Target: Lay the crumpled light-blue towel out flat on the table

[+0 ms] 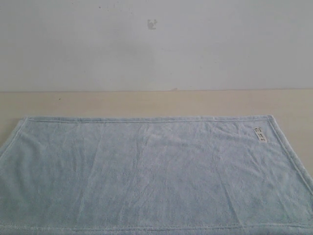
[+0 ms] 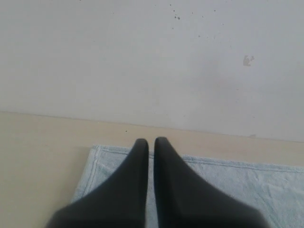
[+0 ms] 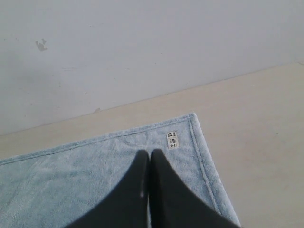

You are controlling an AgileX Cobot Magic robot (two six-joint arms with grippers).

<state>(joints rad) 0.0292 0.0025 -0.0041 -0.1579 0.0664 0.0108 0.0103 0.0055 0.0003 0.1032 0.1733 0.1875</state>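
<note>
The pale-blue towel [image 1: 151, 171] lies spread out flat on the beige table [image 1: 146, 103], its hem straight along the far side and its small white tag [image 1: 259, 133] near the far right corner. Neither gripper shows in the exterior view. In the left wrist view my left gripper [image 2: 151, 141] hangs shut and empty above the towel [image 2: 247, 190] close to its far left corner. My right gripper [image 3: 150, 153], also shut with nothing in it, hovers over the towel [image 3: 71, 180] just short of the tag [image 3: 172, 140].
A grey-white wall [image 1: 156, 44] rises behind the table's far edge. Bare tabletop runs as a strip beyond the towel, to its left [image 2: 38, 161] and to its right [image 3: 256, 142].
</note>
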